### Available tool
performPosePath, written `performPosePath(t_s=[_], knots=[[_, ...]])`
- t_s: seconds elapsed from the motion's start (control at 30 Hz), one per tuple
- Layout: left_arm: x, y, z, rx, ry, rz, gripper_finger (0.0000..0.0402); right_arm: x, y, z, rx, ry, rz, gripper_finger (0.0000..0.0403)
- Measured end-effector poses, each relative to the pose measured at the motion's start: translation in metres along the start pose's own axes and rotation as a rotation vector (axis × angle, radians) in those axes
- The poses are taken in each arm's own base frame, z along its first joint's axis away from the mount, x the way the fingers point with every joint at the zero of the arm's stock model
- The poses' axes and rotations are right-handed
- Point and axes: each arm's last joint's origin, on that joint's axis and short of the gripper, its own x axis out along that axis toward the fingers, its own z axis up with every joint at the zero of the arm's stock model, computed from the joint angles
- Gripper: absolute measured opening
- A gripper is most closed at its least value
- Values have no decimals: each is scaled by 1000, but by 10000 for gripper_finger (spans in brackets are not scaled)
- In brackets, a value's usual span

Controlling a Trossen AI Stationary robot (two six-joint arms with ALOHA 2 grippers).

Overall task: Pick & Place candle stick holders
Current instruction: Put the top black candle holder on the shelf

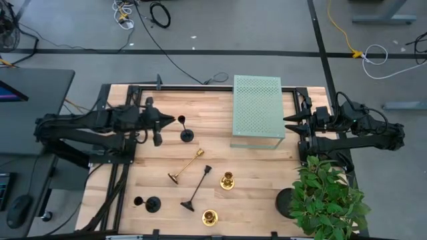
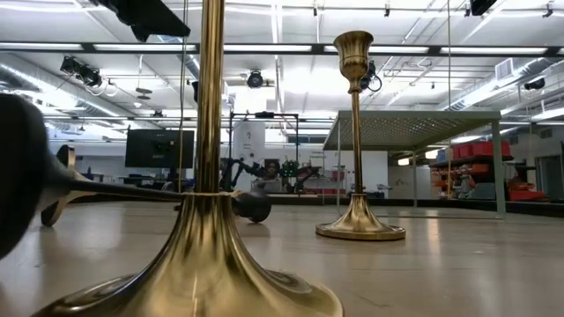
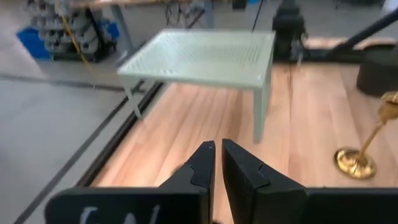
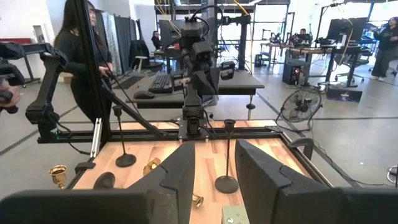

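Six candlesticks are spread over the left and middle of the wooden table point(image 1: 260, 167). An upright black one point(image 1: 187, 135) is seen toward the far left, just beside the left gripper point(image 1: 175, 120). A gold one point(image 1: 185, 166) and a black one point(image 1: 196, 190) lie tipped over in the middle. Two tall gold ones point(image 1: 227, 180) point(image 1: 210, 217) stand toward the near edge, and a black one point(image 1: 149, 204) stands near the near-left corner. The far edge right of the middle is taken up by a pale green perforated stand point(image 1: 257, 107), and the near-right corner by a potted plant point(image 1: 325, 197). Bare wood is left open between the stand and the plant and along the left edge.

The left arm is stretched level over the far-left part of the table, its fingers point(image 3: 200, 165) drawn nearly together with only a thin gap and nothing held between them. The right gripper point(image 1: 292, 123) is held at the far right edge beside the stand, its fingers point(image 4: 180, 171) set apart and empty.

Beyond the table, a grey floor with loose cables is seen from above; desks, monitors and a person in dark clothes point(image 4: 81, 56) appear in the right wrist view.
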Motion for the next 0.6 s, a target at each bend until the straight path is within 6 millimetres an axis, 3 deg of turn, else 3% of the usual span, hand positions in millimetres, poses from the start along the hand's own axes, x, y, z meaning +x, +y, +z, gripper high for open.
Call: performPosePath(t_s=[0.37,0.6], knots=[[-1,2,-19,-118,180,65,32,0,0,0,45,0,0,114],[12,-6,-24,-126,259,55,46,0,0,0,46,1,0,114]])
